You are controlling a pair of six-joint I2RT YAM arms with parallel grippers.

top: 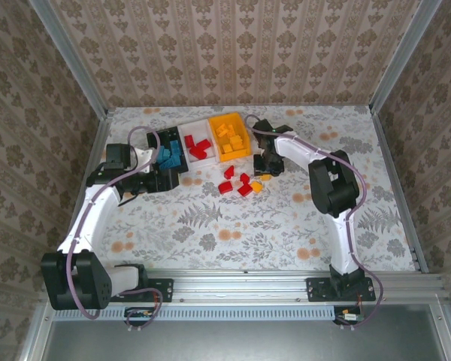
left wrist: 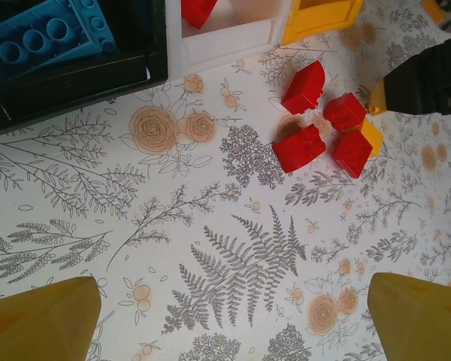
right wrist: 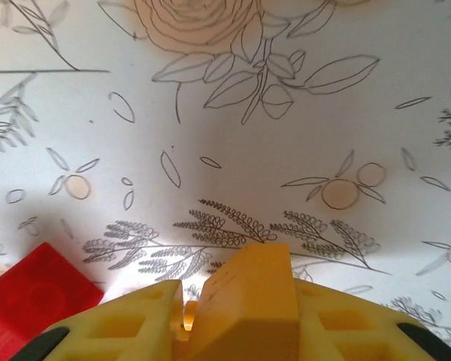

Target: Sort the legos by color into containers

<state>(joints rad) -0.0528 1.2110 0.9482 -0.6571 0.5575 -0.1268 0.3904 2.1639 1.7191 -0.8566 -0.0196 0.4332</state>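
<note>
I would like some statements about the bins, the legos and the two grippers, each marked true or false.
1. The black bin holds blue legos. True.
2. The left gripper grips a red lego. False: its jaws stand open with nothing between them.
3. The right gripper holds an orange-yellow lego. True.
4. Every red lego is already sorted. False: four red legos lie loose on the table, outside the white bin.

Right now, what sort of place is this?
Probably a robot test booth: patterned wall panels on a metal frame, floral table cover, left arm and right arm bolted to a rail.
</note>
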